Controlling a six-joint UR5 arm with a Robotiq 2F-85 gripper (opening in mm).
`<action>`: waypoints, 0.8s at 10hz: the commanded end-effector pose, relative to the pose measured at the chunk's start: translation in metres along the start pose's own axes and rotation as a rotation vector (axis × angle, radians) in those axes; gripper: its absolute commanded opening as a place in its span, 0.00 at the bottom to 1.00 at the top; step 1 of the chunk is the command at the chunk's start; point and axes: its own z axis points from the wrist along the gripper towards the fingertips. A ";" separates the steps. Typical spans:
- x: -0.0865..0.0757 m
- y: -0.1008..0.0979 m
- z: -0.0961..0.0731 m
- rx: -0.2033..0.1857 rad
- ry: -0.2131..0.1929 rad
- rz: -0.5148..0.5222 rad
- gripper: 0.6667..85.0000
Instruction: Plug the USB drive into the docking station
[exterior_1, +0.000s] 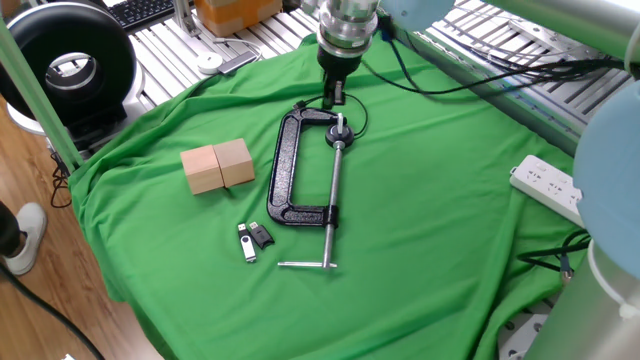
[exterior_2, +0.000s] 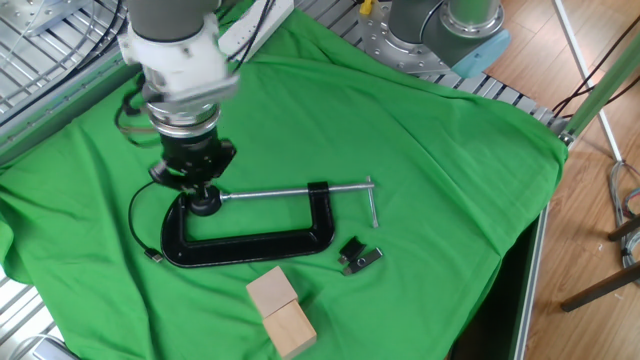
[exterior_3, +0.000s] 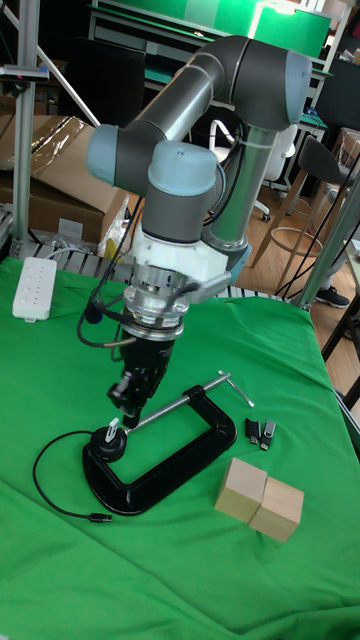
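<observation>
My claw (exterior_1: 333, 98) hangs over the black C-clamp (exterior_1: 300, 170) on the green-draped desk (exterior_1: 450, 220); its fingers look drawn together, though I cannot tell for sure. Two USB drives lie well apart, near two wooden blocks (exterior_1: 217, 165).

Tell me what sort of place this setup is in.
Probably a robotics lab or workshop. A UR5 arm works over a table draped in green cloth, with aluminium framing and cables behind it, a power strip, and cardboard boxes stored nearby.
</observation>
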 end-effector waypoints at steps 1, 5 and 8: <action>0.005 0.003 -0.001 -0.011 0.020 0.543 0.01; 0.010 0.001 -0.001 0.004 0.035 0.652 0.01; -0.001 0.000 -0.001 -0.004 -0.006 0.619 0.01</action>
